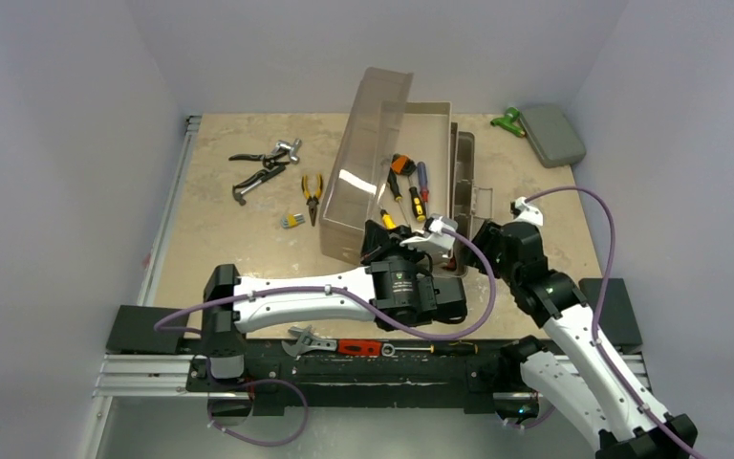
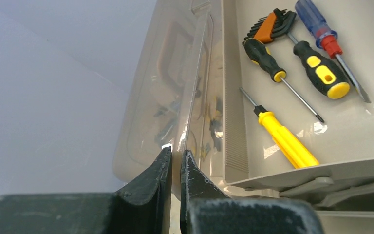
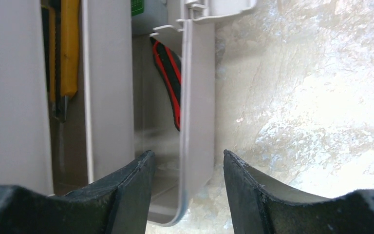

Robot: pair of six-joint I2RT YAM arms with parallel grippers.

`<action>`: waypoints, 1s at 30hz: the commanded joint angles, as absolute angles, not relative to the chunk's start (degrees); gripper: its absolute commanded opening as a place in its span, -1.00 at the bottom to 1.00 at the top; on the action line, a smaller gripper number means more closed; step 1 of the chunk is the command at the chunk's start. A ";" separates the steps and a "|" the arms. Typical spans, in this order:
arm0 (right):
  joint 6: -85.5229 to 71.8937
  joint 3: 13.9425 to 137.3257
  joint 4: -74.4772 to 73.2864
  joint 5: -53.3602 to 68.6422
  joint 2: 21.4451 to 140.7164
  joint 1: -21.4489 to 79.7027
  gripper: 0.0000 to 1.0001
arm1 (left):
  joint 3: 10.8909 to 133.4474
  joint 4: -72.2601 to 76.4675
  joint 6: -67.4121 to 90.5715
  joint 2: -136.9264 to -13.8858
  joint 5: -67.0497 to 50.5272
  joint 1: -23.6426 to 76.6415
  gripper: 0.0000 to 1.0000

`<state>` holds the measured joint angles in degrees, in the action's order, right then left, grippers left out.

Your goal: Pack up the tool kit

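The tool kit's beige box (image 1: 432, 120) lies open mid-table, its smoky lid (image 1: 363, 163) standing up on the left. My left gripper (image 1: 382, 234) is shut on the lid's thin near edge (image 2: 176, 156). The tray (image 2: 233, 122) beside it holds a yellow screwdriver (image 2: 285, 139), a black-and-yellow one (image 2: 321, 73), a blue-and-red one (image 2: 321, 29) and an orange hex-key set (image 2: 268, 27). My right gripper (image 1: 483, 239) is open astride the near wall (image 3: 197, 97) of the right fold-out tray, with a gap on each side (image 3: 189, 158). A yellow utility knife (image 3: 68, 48) and a red-and-black handle (image 3: 170, 73) lie inside.
Loose on the table left of the box are yellow pliers (image 1: 312, 191), some dark-handled metal tools, and a small yellow piece (image 1: 291, 221). A flat grey case (image 1: 552, 134) with a green item (image 1: 509, 120) sits back right. A wrench (image 1: 311, 339) lies on the front rail.
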<state>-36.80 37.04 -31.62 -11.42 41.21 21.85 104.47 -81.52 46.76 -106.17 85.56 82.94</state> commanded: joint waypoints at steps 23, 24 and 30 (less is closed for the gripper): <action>-39.66 31.92 -24.76 -4.80 45.03 21.29 -0.08 | 98.40 -40.73 21.13 -103.37 42.63 84.25 -1.00; -39.98 31.74 -24.49 -4.54 45.32 21.23 -0.08 | 98.72 -40.40 20.39 -103.96 41.91 84.34 -1.00; -40.76 31.34 -26.02 -6.31 42.25 18.13 -0.12 | 103.31 -41.35 17.62 -108.76 40.37 85.25 -1.00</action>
